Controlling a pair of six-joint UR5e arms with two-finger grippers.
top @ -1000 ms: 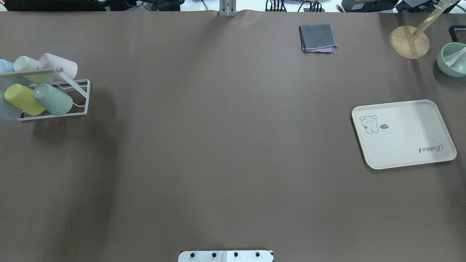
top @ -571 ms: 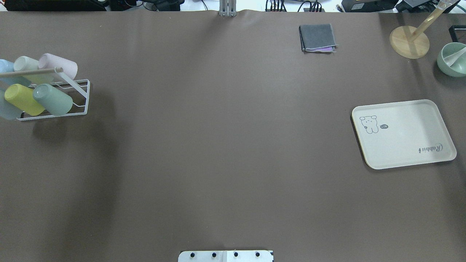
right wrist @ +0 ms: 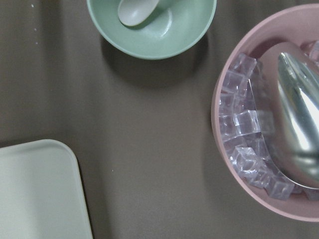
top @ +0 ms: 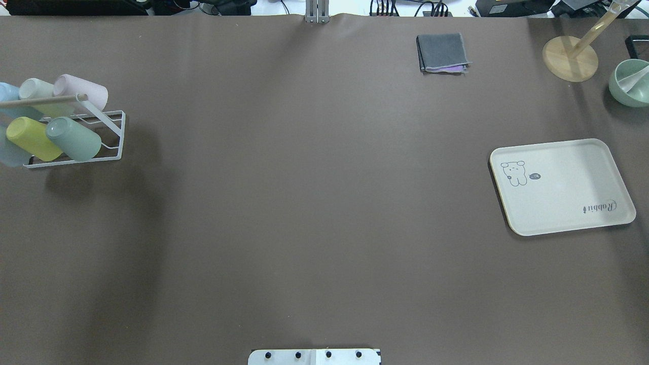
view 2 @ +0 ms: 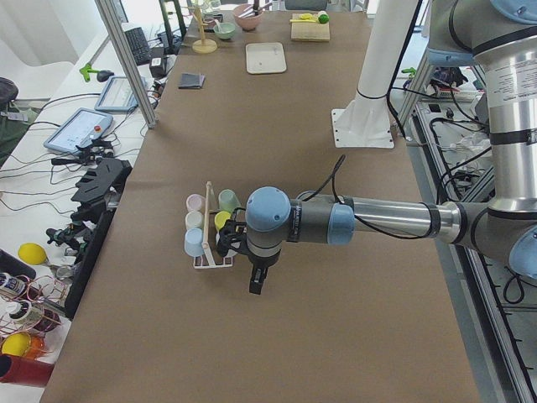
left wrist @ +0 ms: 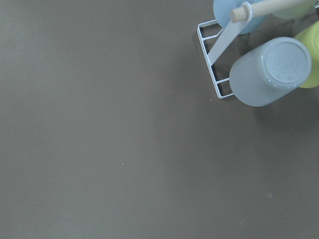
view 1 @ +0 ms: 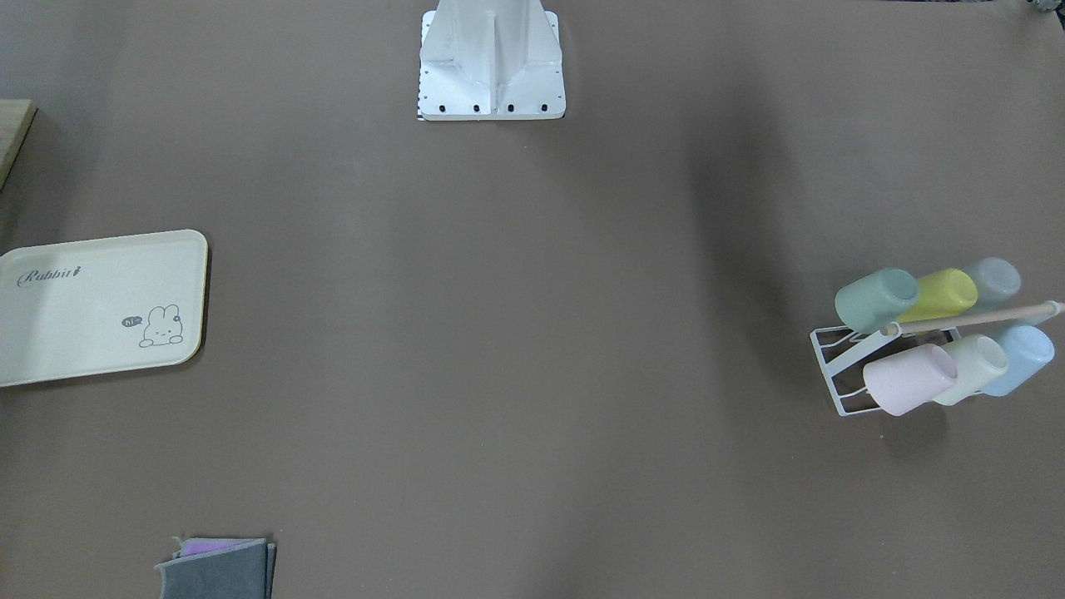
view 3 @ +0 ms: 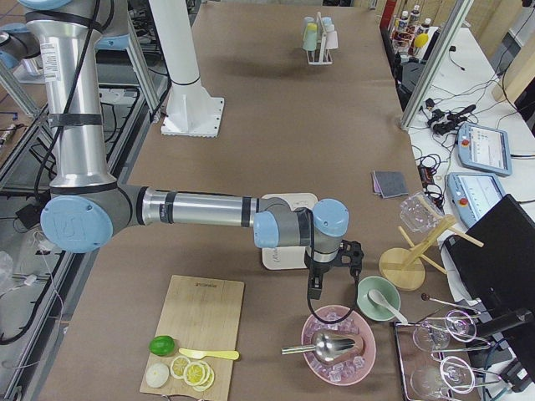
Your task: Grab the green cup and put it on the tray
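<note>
Both left gripper [view 2: 255,284] and right gripper [view 3: 314,289] widths cannot be told; green cup [top: 73,138] is racked on the rack [top: 122,136], tray [top: 560,187] well apart.

Matt plastic green cup [top: 73,138], white metal wire rack [top: 123,134], smooth cream tray [top: 563,203], matt brown tabletop [top: 304,203]

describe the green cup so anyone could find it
At the left end of the brown table sits a white wire rack of cups. The green cup is the mint one nearest table centre in the robot-side row, beside the yellow cup.
</note>
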